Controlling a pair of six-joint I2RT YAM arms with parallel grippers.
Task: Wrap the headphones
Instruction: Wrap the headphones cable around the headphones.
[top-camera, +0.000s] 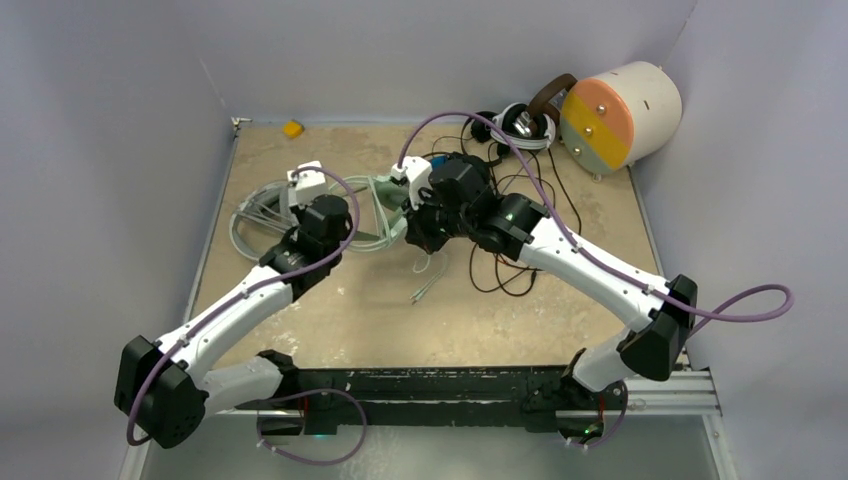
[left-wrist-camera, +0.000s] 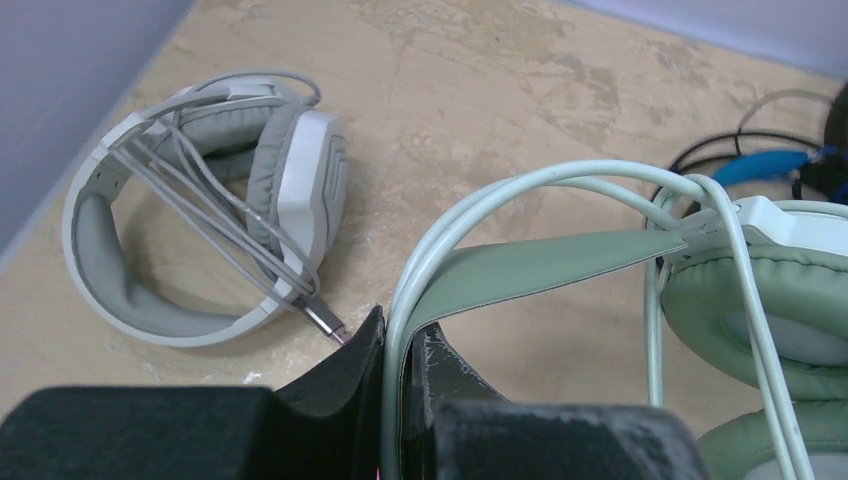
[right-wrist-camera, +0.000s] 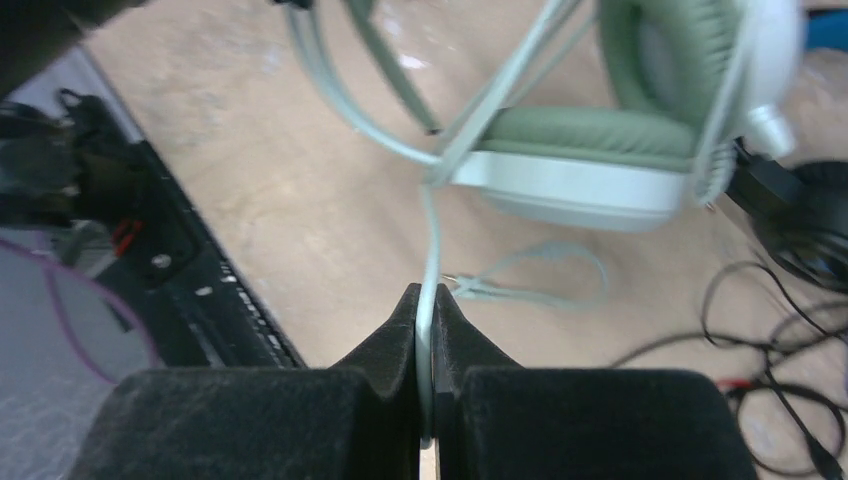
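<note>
R end effector (right-wrist-camera: 426, 312) nipped shut on mint cable (right-wrist-camera: 430, 250); L end effector (left-wrist-camera: 395, 345) clamped on headband (left-wrist-camera: 540, 265) of mint-green headphones (left-wrist-camera: 770, 290), at desk (left-wrist-camera: 480, 90) centre btwn arms. Rec: keep cable taut, lay turns evenly round band, hold L grip firm, steer clear of neighbouring black headset (right-wrist-camera: 810, 220).

White-grey headset (left-wrist-camera: 310, 180): lying on its side near the table's left edge, grey cable running in several turns across band and cups.
Mint-green headset (left-wrist-camera: 760, 290): being held mid-table by its thin headband (left-wrist-camera: 540, 265).
Mint cable (right-wrist-camera: 430, 250): being pinched taut below one cup, tail end looping loose on the table.
Blue-banded black headset (left-wrist-camera: 765, 165), black-and-white headset (top-camera: 520, 122), brown headset (top-camera: 548, 95): lying far right among tangled dark cables.
</note>
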